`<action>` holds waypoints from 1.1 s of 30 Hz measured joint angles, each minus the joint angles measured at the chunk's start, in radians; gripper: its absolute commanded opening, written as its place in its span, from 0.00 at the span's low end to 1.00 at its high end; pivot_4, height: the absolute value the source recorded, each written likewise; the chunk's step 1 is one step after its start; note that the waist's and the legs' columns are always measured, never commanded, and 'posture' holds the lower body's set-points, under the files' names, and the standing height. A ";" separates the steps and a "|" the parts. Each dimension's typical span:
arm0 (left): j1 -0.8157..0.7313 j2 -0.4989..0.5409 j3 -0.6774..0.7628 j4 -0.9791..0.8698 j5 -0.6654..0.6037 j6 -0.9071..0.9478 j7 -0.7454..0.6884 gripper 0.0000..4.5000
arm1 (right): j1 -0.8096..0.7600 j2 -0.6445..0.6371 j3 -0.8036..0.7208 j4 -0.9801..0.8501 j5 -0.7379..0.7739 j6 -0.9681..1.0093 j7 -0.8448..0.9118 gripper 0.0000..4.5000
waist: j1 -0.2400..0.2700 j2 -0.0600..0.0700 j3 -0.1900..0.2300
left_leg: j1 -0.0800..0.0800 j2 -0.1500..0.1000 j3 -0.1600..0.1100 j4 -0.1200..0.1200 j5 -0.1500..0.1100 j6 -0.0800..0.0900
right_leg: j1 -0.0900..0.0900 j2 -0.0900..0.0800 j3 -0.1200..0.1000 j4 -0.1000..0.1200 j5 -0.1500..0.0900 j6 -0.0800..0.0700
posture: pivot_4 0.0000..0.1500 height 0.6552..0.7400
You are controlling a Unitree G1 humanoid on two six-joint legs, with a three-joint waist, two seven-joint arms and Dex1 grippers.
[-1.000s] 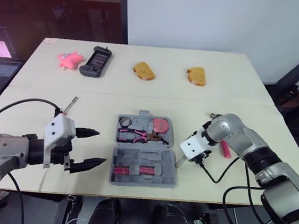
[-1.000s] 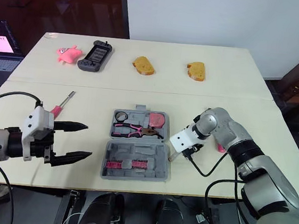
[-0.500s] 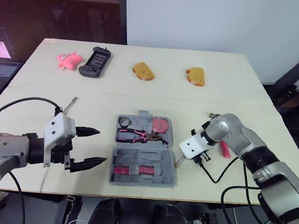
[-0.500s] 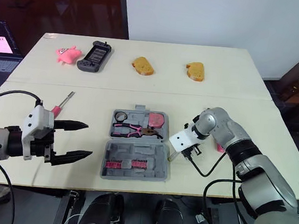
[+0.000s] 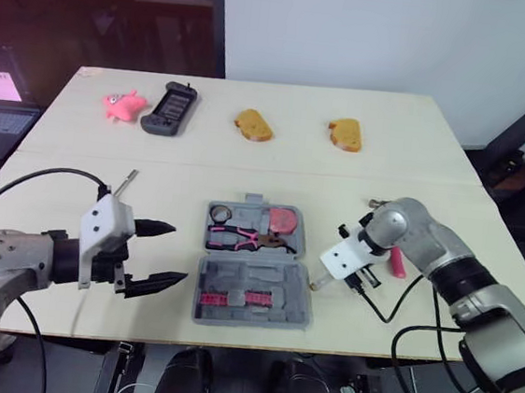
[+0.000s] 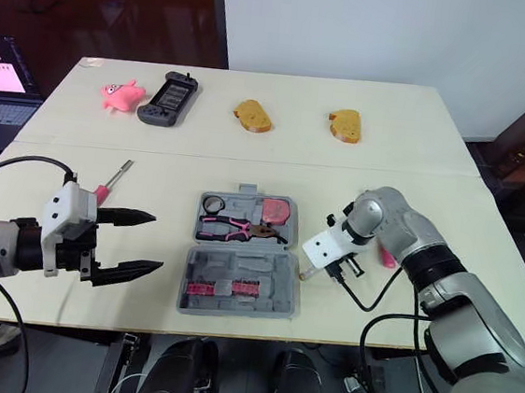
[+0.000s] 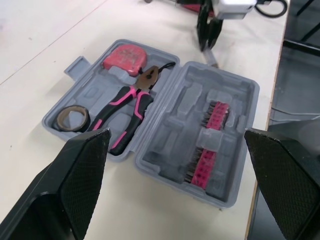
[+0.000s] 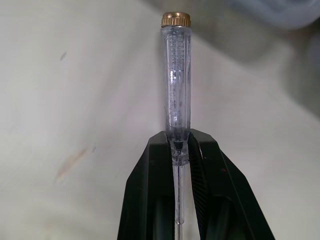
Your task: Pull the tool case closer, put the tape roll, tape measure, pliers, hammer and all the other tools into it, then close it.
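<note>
- Tool case [image 5: 254,278]: grey, lying open flat at the middle of the worktop [image 5: 274,174], towards its near edge, lid half nearest the robot.
- Far half of the case holds the tape roll [image 5: 220,214] at the left end and the pink tape measure [image 5: 283,219] at the right end. The pink-handled pliers [image 5: 244,240] lie along the side towards the hinge.
- Near half holds a strip of pink bits [image 5: 233,298] in its slot. The other moulded recesses are bare.
- Right jaws: clenched on a clear-handled tester screwdriver [image 8: 175,85], gripping it where the handle narrows into the shaft. The two black fingers [image 8: 150,200] press on either side, and the brass cap points away from the wrist.
- From the head views the tester pokes out low over the worktop just beside the case's right edge. Contact with the case or the worktop: cannot tell.
- Pink handle [image 5: 395,261] on the worktop behind the right forearm, mostly hidden; which tool it is cannot be told.
- Left jaws: released, spread wide with nothing between them, pointing at the case from its left and well apart from it.
- Pink-handled screwdriver [image 6: 112,181] lies on the worktop beyond the left arm, outside the case.
- Far edge of the worktop, left to right: pink toy [image 5: 122,104], dark handheld game console [image 5: 169,107], two bread-like pieces [image 5: 252,124] and [image 5: 344,133].
</note>
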 measured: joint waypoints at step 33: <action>0.074 0.020 0.039 0.094 0.047 -0.078 -0.073 1.00 | -0.110 0.158 0.157 -0.768 0.455 1.622 -0.371 0.02 | -0.001 -0.001 0.000 | -0.004 0.000 0.000 -0.001 -0.004 0.007 | -0.005 -0.001 -0.001 0.001 0.002 -0.002 | 1.00 0.75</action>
